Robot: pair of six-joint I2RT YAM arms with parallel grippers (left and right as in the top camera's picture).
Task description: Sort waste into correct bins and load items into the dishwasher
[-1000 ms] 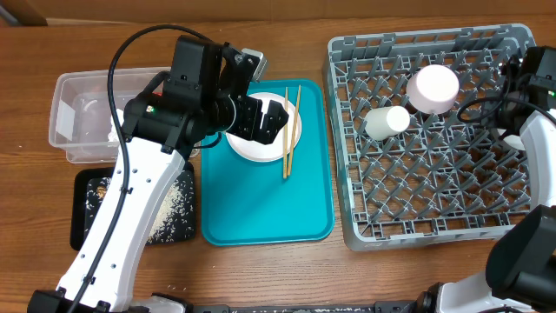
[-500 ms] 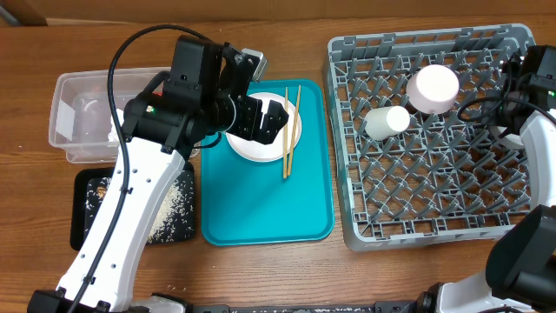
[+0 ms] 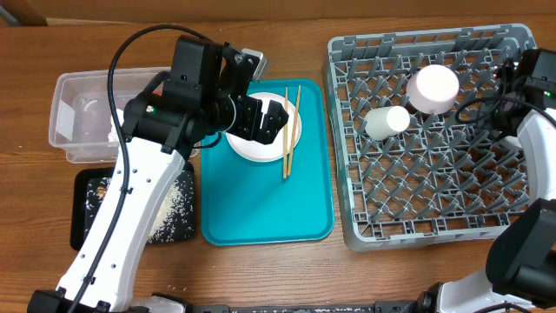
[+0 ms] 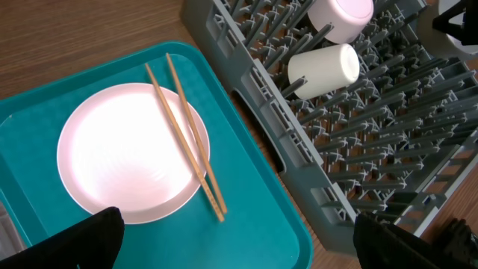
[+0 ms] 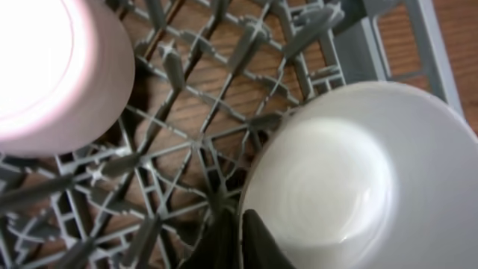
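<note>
The pale pink plate [image 3: 259, 137] lies on the teal tray with two wooden chopsticks [image 3: 290, 130] across its right side; both also show in the left wrist view, plate [image 4: 127, 161] and chopsticks [image 4: 187, 138]. My left gripper [image 4: 243, 246] hangs over them, open and empty. In the grey dish rack [image 3: 434, 187] sit an upturned pink bowl [image 3: 433, 87] and a white cup [image 3: 387, 122] on its side. My right gripper [image 5: 240, 239] is shut on the rim of the white bowl [image 5: 351, 172], one finger inside and one outside, at the rack's right side.
The teal tray [image 3: 265, 204] sits between the rack and the bins. At the far left stands the clear tub [image 3: 82, 117]. Below it, the black tray [image 3: 169, 209] holds brownish scraps and rice-like crumbs. The left arm [image 3: 148, 174] crosses above both bins.
My right gripper has closed on the white bowl's rim, and the right arm has shifted slightly over the bowl. The left arm has not moved.
</note>
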